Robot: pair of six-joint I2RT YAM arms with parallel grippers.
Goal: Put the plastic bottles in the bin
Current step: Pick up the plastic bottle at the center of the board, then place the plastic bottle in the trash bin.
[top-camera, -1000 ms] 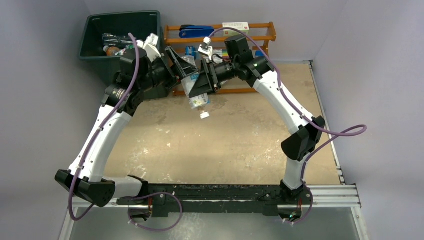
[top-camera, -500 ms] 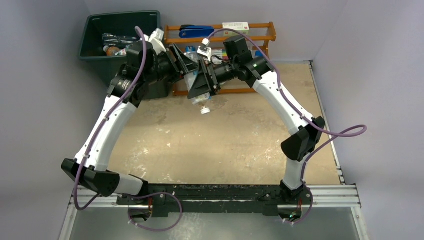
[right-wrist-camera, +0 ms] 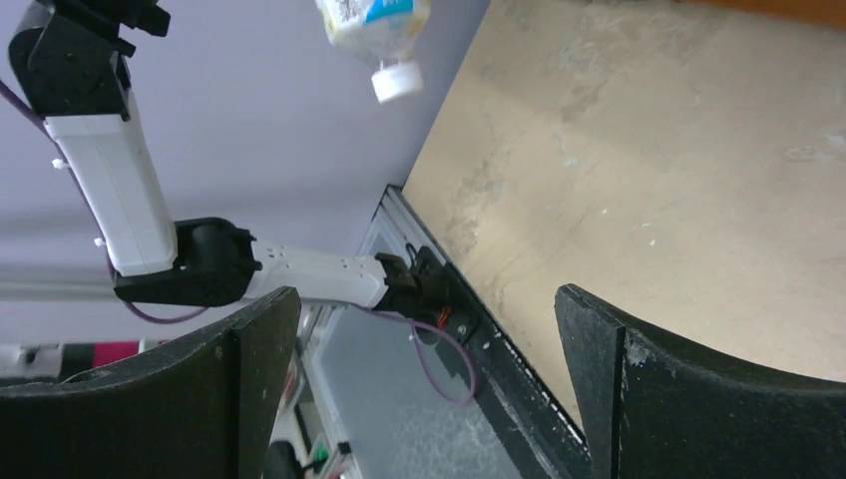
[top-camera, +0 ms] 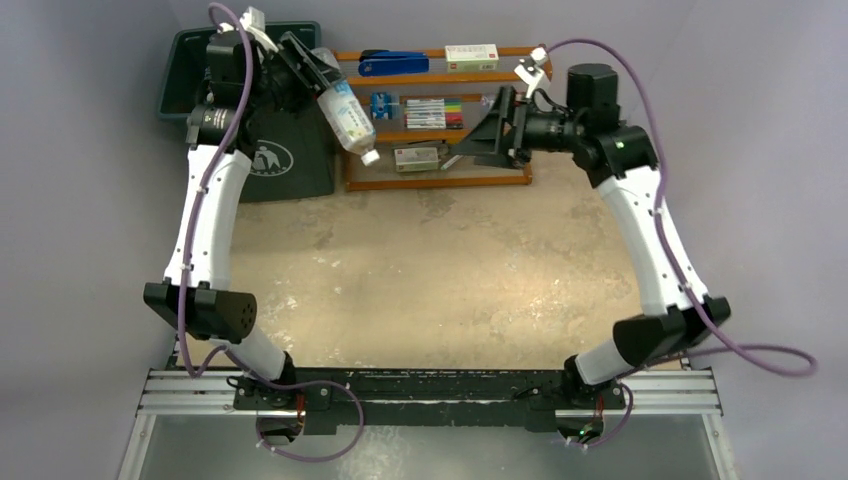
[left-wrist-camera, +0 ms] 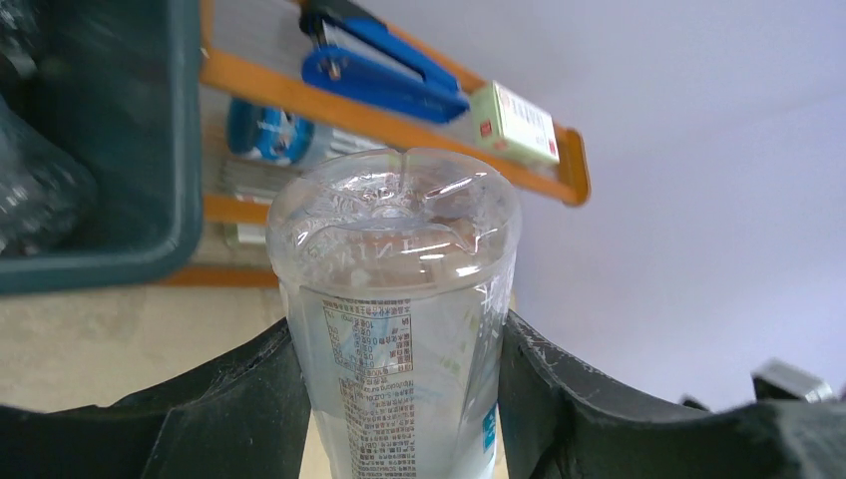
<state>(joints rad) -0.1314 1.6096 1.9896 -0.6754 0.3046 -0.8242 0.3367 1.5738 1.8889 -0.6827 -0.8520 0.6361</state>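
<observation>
Tan tabletop (top-camera: 430,280) below; my left gripper (top-camera: 312,68) clamps a clear bottle (top-camera: 346,112) — cap down, near the bin (top-camera: 300,172); my right gripper (top-camera: 487,132) stands wide open — holding nothing.

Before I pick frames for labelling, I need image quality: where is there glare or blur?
Top external: evenly lit, sharp throughout. Left wrist: highlights glint on the base of the clear bottle, label sharp; the bin and rack behind are blurred. Right wrist: table crisp, its own fingers dark and slightly soft.
</observation>
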